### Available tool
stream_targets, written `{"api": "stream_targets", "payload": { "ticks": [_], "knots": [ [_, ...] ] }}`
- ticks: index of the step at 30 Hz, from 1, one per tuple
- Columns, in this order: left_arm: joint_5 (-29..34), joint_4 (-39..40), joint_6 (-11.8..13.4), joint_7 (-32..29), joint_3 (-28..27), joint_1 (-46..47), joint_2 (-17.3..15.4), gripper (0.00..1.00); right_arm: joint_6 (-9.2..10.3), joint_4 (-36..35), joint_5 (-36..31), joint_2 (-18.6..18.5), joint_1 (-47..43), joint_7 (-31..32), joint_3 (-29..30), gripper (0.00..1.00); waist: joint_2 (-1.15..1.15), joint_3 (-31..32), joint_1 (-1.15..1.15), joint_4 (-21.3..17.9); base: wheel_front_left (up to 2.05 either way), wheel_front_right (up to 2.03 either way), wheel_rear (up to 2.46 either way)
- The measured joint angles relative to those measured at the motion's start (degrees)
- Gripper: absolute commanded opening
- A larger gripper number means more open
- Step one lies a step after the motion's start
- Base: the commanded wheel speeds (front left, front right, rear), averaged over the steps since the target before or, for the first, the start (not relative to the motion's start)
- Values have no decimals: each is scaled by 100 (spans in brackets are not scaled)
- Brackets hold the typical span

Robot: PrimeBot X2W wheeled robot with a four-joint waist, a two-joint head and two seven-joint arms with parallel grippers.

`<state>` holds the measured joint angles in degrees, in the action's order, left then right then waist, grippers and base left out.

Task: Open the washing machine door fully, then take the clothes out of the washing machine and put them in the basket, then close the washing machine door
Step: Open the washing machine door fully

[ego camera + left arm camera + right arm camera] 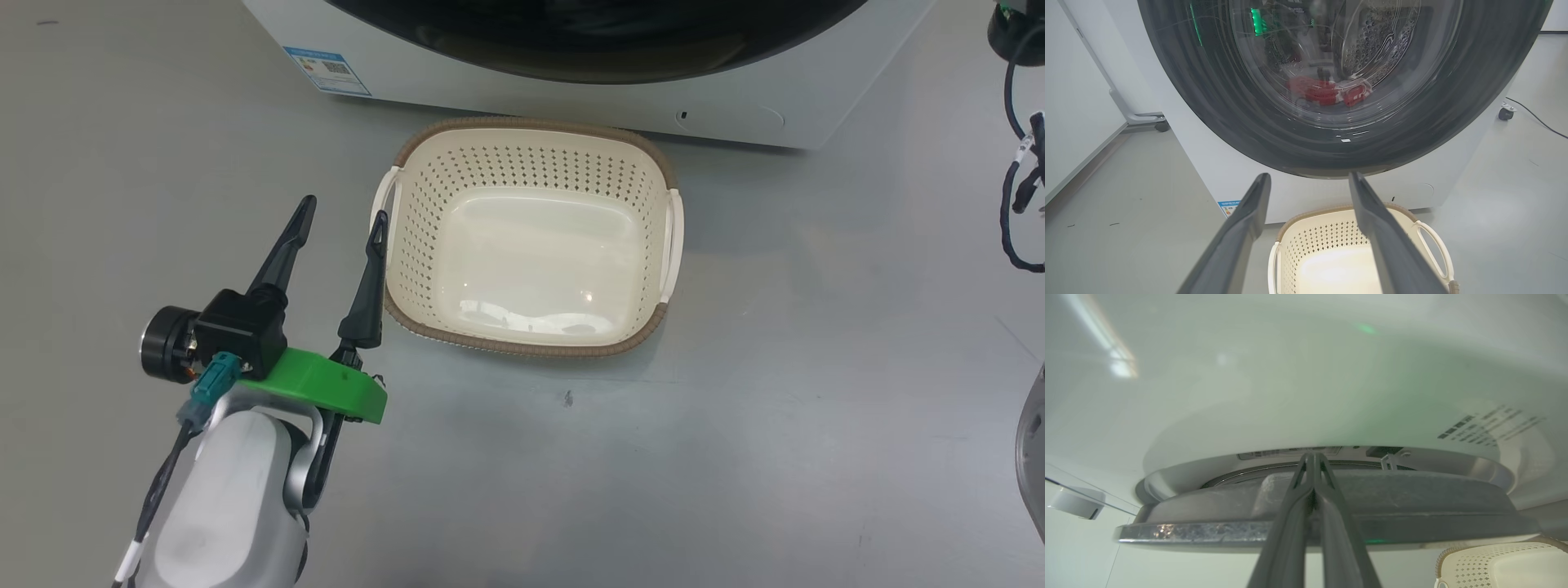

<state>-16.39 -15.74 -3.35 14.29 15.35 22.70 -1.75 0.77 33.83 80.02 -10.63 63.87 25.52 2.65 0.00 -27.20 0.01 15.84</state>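
The washing machine door (1298, 53) looks shut, or almost shut, against the washing machine (1306, 196). The clothes (1327, 92) lie behind its glass, low in the drum. The right gripper (1313, 457) has its two fingers pressed together, with the tips at the door's edge. Whether they reach behind the rim I cannot say surely. Below the door, on the floor, stands the empty basket (522, 347). Beside it hovers the left gripper (344, 210), fingers spread, holding nothing. I think the thin closed tips may slip off the glossy rim during the pull, and the door would fall back shut.
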Motion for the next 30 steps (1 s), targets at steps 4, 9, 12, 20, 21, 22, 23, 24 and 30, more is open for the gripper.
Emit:
{"api": "stream_targets", "payload": {
  "ticks": [4, 9, 12, 20, 21, 22, 23, 24, 30],
  "knots": [
    [-36, 27, 0, 0, 18, 27, 8, 100, -3, 140, 3, -13, 85, 112, -24, 0, 0, -63, 0, 43, 0, 0, 0],
    [-73, 45, 1, 16, 54, 44, 8, 100, 15, 281, 14, -44, 222, 243, -63, 0, 0, -112, 0, 45, 0, 0, 0],
    [-76, 46, 2, 18, 108, 88, 10, 100, 12, 372, 49, -66, 274, 330, -66, 0, 0, -126, 0, 42, 0, 0, 0],
    [-88, 42, 47, 18, 152, 110, 13, 100, -14, 577, 148, -180, 386, 768, -156, 0, 0, -143, 0, 30, 0, 0, 0],
    [-88, 41, 55, 18, 152, 110, 13, 100, -18, 599, 167, -194, 389, 821, -160, 0, 0, -145, 0, 28, 0, 0, 0],
    [-88, 38, 56, 18, 154, 110, 13, 100, -19, 622, 191, -202, 395, 878, -158, 0, 0, -145, 0, 25, 0, 0, 0],
    [-88, 36, 58, 18, 158, 112, 13, 100, -19, 642, 229, -214, 399, 934, -158, 0, 0, -145, 0, 22, 0, 0, 0],
    [-88, 35, 59, 18, 160, 112, 13, 100, -20, 656, 234, -229, 401, 992, -161, 0, 0, -144, 0, 19, 0, 0, 0],
    [-88, 30, 118, 18, 154, 114, 14, 100, -20, 762, 394, -293, 404, 1406, -207, 0, 0, -132, 0, -11, 0, 0, 0]
  ]
}}
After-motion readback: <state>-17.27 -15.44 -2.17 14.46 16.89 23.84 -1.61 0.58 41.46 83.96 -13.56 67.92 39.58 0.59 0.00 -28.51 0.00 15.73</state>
